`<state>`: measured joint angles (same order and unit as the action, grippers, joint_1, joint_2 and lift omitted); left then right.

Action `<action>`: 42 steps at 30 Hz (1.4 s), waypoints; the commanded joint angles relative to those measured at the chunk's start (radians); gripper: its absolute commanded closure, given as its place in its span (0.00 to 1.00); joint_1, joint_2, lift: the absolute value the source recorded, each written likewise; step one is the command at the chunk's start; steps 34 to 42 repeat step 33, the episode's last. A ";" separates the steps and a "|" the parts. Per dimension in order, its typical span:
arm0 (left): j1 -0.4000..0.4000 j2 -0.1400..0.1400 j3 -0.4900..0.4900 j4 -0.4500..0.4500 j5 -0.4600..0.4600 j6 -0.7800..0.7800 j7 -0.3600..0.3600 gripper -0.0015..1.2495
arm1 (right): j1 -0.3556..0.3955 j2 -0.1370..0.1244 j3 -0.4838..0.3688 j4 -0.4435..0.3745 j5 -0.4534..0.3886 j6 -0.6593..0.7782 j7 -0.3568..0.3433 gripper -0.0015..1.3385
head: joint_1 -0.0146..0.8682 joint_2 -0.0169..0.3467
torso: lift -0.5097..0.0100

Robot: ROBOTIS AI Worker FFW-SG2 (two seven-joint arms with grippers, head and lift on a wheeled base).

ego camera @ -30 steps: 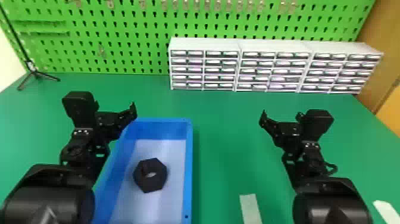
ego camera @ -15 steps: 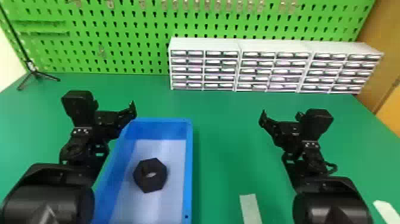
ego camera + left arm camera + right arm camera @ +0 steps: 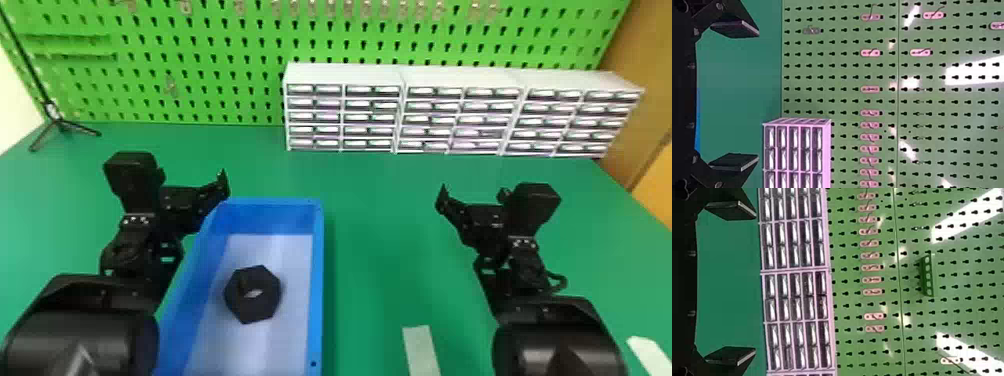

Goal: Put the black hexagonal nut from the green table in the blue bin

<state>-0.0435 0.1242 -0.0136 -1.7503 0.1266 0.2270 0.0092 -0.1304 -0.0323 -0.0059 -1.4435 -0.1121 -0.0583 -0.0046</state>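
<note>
The nut (image 3: 266,297) lies in the blue bin (image 3: 317,280) — done, I'd judge; left gripper (image 3: 757,96) and right gripper (image 3: 755,282) gape wide, empty; best keep off its wall.

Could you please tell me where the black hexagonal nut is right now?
In the head view, the black hexagonal nut lies inside the blue bin, right of the left arm.

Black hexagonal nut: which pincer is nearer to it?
Left. The left pincer is beyond the nut, to its left; the right pincer is farther off, to its right.
</note>
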 commanded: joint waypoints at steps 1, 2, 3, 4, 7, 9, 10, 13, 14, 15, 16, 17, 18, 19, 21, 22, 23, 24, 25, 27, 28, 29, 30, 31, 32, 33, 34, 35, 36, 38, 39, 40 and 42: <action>0.001 0.000 -0.002 0.000 0.001 0.000 0.000 0.13 | 0.000 0.000 -0.003 -0.002 -0.001 0.000 0.000 0.07 | 0.79 0.12 | 0.80; 0.001 0.000 -0.002 0.000 0.002 0.000 0.000 0.13 | 0.000 0.000 -0.003 -0.002 -0.001 0.002 0.000 0.07 | 0.79 0.12 | 0.80; 0.001 0.000 0.000 0.000 0.004 0.000 0.000 0.13 | 0.000 0.000 -0.005 -0.003 -0.001 0.002 0.000 0.07 | 0.79 0.12 | 0.80; 0.001 0.000 0.000 0.000 0.005 0.000 0.000 0.13 | 0.002 0.000 -0.006 -0.006 -0.001 0.003 0.000 0.07 | 0.79 0.12 | 0.80; 0.001 0.000 0.000 0.000 0.007 0.000 0.000 0.13 | 0.002 0.002 -0.009 -0.009 -0.001 0.005 0.000 0.07 | 0.79 0.12 | 0.80; 0.001 0.000 -0.002 0.000 0.007 0.000 0.000 0.13 | 0.003 0.002 -0.011 -0.011 -0.001 0.008 0.000 0.07 | 0.79 0.12 | 0.80; 0.001 0.000 -0.002 0.000 0.007 0.000 0.000 0.13 | 0.003 0.002 -0.012 -0.012 -0.001 0.008 0.000 0.07 | 0.79 0.12 | 0.80; -0.001 0.000 -0.002 0.000 0.008 0.000 0.000 0.13 | 0.003 0.002 -0.012 -0.014 -0.001 0.011 0.000 0.07 | 0.79 0.12 | 0.80; -0.001 0.000 -0.002 0.000 0.008 0.000 0.000 0.13 | 0.003 0.002 -0.012 -0.014 -0.001 0.011 0.000 0.07 | 0.79 0.12 | 0.80; -0.001 0.000 -0.003 0.000 0.008 0.000 0.000 0.13 | 0.003 0.003 -0.014 -0.015 -0.001 0.012 0.000 0.07 | 0.79 0.12 | 0.80; -0.003 0.000 -0.003 0.000 0.007 0.000 0.000 0.13 | 0.003 0.003 -0.014 -0.015 -0.001 0.012 0.000 0.07 | 0.79 0.12 | 0.80; -0.004 0.000 -0.002 0.000 0.007 0.000 0.000 0.13 | 0.003 0.003 -0.014 -0.015 -0.001 0.012 0.000 0.07 | 0.79 0.12 | 0.80; -0.004 0.000 -0.002 0.000 0.007 0.000 0.000 0.13 | 0.003 0.003 -0.012 -0.015 -0.001 0.012 0.000 0.07 | 0.79 0.12 | 0.80; -0.004 0.000 -0.002 0.000 0.007 0.000 0.000 0.13 | 0.003 0.002 -0.012 -0.015 -0.001 0.012 0.000 0.07 | 0.79 0.12 | 0.80; -0.004 0.000 0.000 0.000 0.007 0.000 0.000 0.13 | 0.003 0.002 -0.012 -0.015 -0.001 0.012 0.000 0.07 | 0.79 0.12 | 0.80; -0.004 0.000 0.000 0.000 0.008 0.000 0.000 0.13 | 0.003 0.002 -0.012 -0.015 -0.001 0.012 0.000 0.07 | 0.79 0.12 | 0.80; -0.004 0.000 0.000 0.000 0.008 0.000 0.000 0.13 | 0.003 0.002 -0.012 -0.015 -0.001 0.012 0.000 0.07 | 0.79 0.12 | 0.80; -0.004 0.000 0.000 0.000 0.008 0.000 0.000 0.13 | 0.003 0.003 -0.012 -0.015 -0.001 0.012 0.000 0.07 | 0.79 0.12 | 0.80; -0.004 0.000 0.000 0.000 0.008 0.000 0.000 0.13 | 0.003 0.003 -0.012 -0.015 -0.001 0.012 0.000 0.07 | 0.79 0.12 | 0.80; -0.004 0.000 -0.002 0.000 0.008 0.000 0.000 0.13 | 0.003 0.003 -0.014 -0.015 -0.001 0.012 0.000 0.07 | 0.79 0.12 | 0.80; -0.006 0.000 -0.002 0.000 0.008 0.000 0.000 0.13 | 0.003 0.003 -0.014 -0.015 -0.001 0.012 0.000 0.07 | 0.79 0.12 | 0.80; -0.004 0.000 -0.002 0.000 0.008 0.000 0.000 0.13 | 0.003 0.003 -0.014 -0.015 -0.001 0.012 0.000 0.07 | 0.79 0.12 | 0.80; -0.004 0.000 -0.002 0.000 0.008 0.000 0.000 0.13 | 0.003 0.003 -0.014 -0.015 -0.001 0.012 0.000 0.07 | 0.79 0.12 | 0.80; -0.004 0.000 -0.002 0.000 0.008 0.000 0.000 0.13 | 0.003 0.003 -0.014 -0.015 -0.001 0.012 0.000 0.07 | 0.79 0.12 | 0.80; -0.004 0.000 -0.002 0.000 0.010 0.000 0.002 0.13 | 0.003 0.003 -0.014 -0.017 -0.001 0.012 0.000 0.07 | 0.79 0.12 | 0.80; -0.004 0.000 -0.002 0.000 0.010 0.000 0.000 0.13 | 0.003 0.003 -0.012 -0.017 -0.001 0.012 0.000 0.07 | 0.79 0.12 | 0.80; -0.004 0.000 -0.002 0.000 0.010 0.000 0.000 0.13 | 0.003 0.003 -0.012 -0.017 -0.001 0.012 0.000 0.07 | 0.79 0.12 | 0.80; -0.004 0.000 -0.002 0.000 0.010 0.000 0.000 0.13 | 0.003 0.003 -0.012 -0.017 -0.001 0.012 0.000 0.07 | 0.79 0.12 | 0.80; -0.004 0.000 -0.002 0.000 0.010 0.000 0.000 0.13 | 0.003 0.003 -0.012 -0.017 -0.001 0.012 0.000 0.07 | 0.79 0.12 | 0.80; -0.004 0.000 -0.002 0.000 0.010 0.000 0.000 0.13 | 0.003 0.003 -0.012 -0.017 -0.001 0.012 0.000 0.07 | 0.79 0.12 | 0.80; -0.004 0.000 -0.002 0.000 0.010 0.000 0.000 0.13 | 0.003 0.003 -0.012 -0.017 -0.001 0.012 0.000 0.07 | 0.79 0.12 | 0.80; -0.004 0.000 -0.002 0.000 0.010 0.000 0.000 0.13 | 0.003 0.003 -0.012 -0.017 -0.001 0.012 0.000 0.07 | 0.79 0.12 | 0.80; -0.004 0.000 -0.002 0.000 0.010 0.000 0.000 0.13 | 0.003 0.003 -0.012 -0.017 -0.001 0.012 0.000 0.07 | 0.79 0.12 | 0.80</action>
